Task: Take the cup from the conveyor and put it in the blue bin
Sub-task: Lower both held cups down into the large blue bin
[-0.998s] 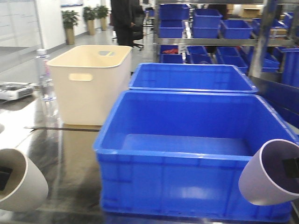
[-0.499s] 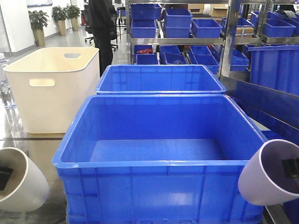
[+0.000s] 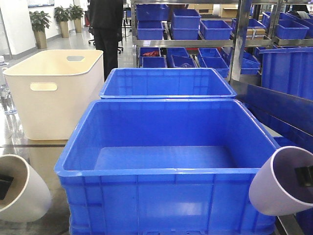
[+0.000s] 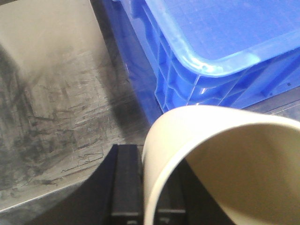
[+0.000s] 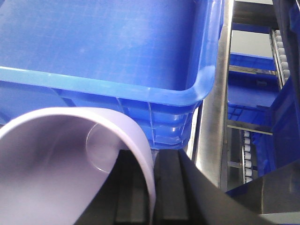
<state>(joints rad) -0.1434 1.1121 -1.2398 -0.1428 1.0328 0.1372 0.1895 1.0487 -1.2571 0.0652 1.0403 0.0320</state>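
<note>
The blue bin (image 3: 166,172) stands straight ahead, open and empty; its rim also shows in the left wrist view (image 4: 220,61) and the right wrist view (image 5: 117,86). My left gripper (image 4: 146,187) is shut on the wall of a cream cup (image 4: 225,154), held tilted at the bin's front left corner (image 3: 22,188). My right gripper (image 5: 151,187) is shut on the wall of a lilac cup (image 5: 56,159), held tilted at the bin's front right corner (image 3: 283,181). Both cups are outside the bin, below its rim. The conveyor is out of view.
A second blue crate (image 3: 166,81) sits behind the bin. A cream tub with cut-out handles (image 3: 54,93) stands at the left. Shelves of small blue bins (image 3: 195,24) fill the back right, with a steel post (image 5: 213,117) near my right arm. A person (image 3: 105,29) stands behind.
The view swung a second ago, bringing the blue bin to the centre; since half a second ago it is steady. Both cups stay gripped in the same spots.
</note>
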